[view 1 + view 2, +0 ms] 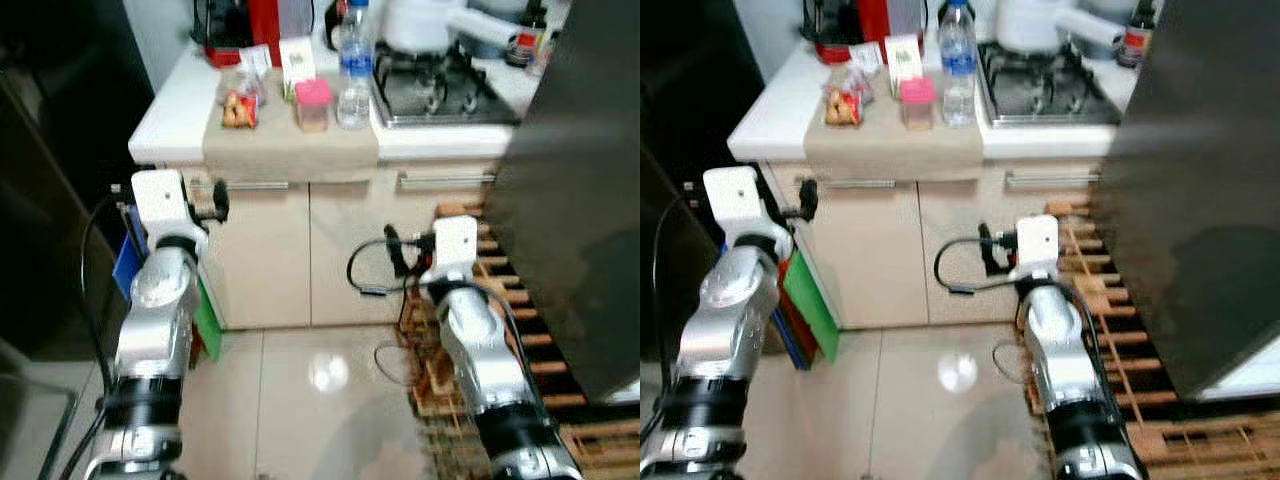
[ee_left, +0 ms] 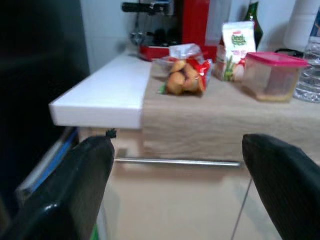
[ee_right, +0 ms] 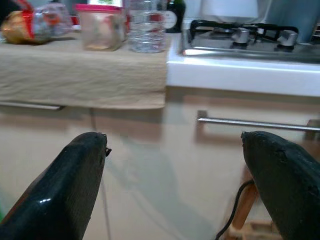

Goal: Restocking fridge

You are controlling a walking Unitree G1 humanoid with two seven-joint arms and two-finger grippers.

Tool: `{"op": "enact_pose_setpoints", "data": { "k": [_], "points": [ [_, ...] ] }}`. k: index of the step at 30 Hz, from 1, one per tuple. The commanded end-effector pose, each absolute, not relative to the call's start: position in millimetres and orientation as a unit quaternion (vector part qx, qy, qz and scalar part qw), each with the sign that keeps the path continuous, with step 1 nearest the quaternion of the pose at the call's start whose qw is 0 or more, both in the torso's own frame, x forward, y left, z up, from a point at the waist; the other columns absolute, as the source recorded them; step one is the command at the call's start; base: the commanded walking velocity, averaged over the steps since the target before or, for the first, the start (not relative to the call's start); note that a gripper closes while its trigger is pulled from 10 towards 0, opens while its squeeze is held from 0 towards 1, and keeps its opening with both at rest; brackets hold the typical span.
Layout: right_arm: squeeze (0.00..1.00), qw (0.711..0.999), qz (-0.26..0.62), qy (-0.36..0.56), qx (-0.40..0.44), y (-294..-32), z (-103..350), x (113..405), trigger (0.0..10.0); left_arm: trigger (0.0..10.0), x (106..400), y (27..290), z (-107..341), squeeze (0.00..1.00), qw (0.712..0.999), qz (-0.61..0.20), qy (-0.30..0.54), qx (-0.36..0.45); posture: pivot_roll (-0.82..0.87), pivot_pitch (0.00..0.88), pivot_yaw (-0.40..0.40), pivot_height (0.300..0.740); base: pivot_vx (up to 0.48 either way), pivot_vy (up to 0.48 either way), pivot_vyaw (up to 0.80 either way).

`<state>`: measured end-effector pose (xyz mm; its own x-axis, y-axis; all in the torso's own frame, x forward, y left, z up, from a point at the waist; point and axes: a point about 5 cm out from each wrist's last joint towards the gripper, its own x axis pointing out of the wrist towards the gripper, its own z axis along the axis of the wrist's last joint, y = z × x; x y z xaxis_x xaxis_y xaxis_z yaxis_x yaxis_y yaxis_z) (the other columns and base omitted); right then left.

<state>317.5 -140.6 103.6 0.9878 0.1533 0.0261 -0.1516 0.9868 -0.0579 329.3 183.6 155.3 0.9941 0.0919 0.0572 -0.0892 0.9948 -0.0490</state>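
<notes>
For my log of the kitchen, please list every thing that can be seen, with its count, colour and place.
Cloth: 1, beige, over counter edge.
Snack bag: 1, clear with red, on cloth.
Box: 1, pink lid, on cloth.
Water bottle: 1, clear, on cloth beside stove.
Carton: 1, white and green, behind box.
Stove: 1, steel, on counter.
Pot: 1, white, on stove.
Left end effector: open, before cabinet.
Right end effector: open, before cabinet.
</notes>
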Motion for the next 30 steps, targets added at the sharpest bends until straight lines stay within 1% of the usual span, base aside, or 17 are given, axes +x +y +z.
{"op": "enact_pose_setpoints", "data": {
  "k": [1,9,15,18,22,23,24,25,27,28,30],
  "points": [
    [0.00,0.997,0.063,-0.029,-0.031,-148.3,109.6,318.9,10.0,10.0,331.7,176.1,157.8,1.00,0.999,0.029,-0.033,-0.019,-0.07,0.000,0.043,0.740,0.480,0.000,0.00],
    [0.00,0.997,0.065,-0.029,-0.038,-146.0,109.4,318.2,10.0,10.0,333.5,178.8,156.0,1.00,0.999,0.033,-0.023,-0.003,-0.07,0.000,0.040,0.740,0.480,0.000,0.00],
    [0.00,0.997,0.067,-0.028,-0.040,-146.1,109.5,318.2,10.0,10.0,339.0,180.3,168.0,1.00,0.999,0.038,-0.038,0.001,-0.07,0.000,0.038,0.740,0.480,0.000,0.00],
    [0.00,0.996,0.068,-0.032,-0.041,-146.1,111.6,318.4,10.0,10.0,344.5,182.2,186.7,1.00,0.997,0.036,-0.065,0.002,-0.07,0.000,0.040,0.740,0.480,0.000,0.00],
    [0.00,0.996,0.066,-0.034,-0.041,-146.8,112.2,318.3,10.0,10.0,347.1,184.8,200.3,1.00,0.996,0.037,-0.085,0.005,-0.08,0.000,0.039,0.740,0.480,0.000,0.00],
    [0.00,0.996,0.066,-0.034,-0.040,-147.1,112.2,318.0,10.0,10.0,348.3,186.9,206.4,1.00,0.995,0.040,-0.095,0.006,-0.08,0.000,0.039,0.740,0.480,0.000,0.00],
    [0.00,0.996,0.066,-0.035,-0.041,-147.3,112.3,316.5,10.0,10.0,352.2,194.9,228.0,1.00,0.990,0.050,-0.129,0.017,-0.08,0.000,0.037,0.740,0.480,0.000,0.00],
    [0.00,0.996,0.066,-0.035,-0.041,-147.3,112.3,316.5,10.0,10.0,352.2,194.9,228.0,1.00,0.990,0.050,-0.129,0.017,-0.08,0.000,0.037,0.740,0.480,0.000,0.00],
    [0.00,0.996,0.067,-0.036,-0.042,-147.7,112.7,315.0,10.0,10.0,356.6,204.9,249.6,1.00,0.985,0.071,-0.156,0.021,-0.08,0.000,0.036,0.740,0.480,0.000,0.00],
    [0.00,0.996,0.067,-0.036,-0.043,-148.5,113.0,314.3,10.0,10.0,359.9,209.1,258.9,0.00,0.983,0.082,-0.159,0.036,-0.08,0.000,0.035,0.740,0.000,0.000,0.00],
    [0.00,0.996,0.067,-0.037,-0.043,-149.1,113.3,314.0,10.0,10.0,362.2,211.6,264.7,0.00,0.982,0.089,-0.158,0.046,-0.08,0.000,0.034,0.740,0.000,0.000,0.00]
  ]
}}
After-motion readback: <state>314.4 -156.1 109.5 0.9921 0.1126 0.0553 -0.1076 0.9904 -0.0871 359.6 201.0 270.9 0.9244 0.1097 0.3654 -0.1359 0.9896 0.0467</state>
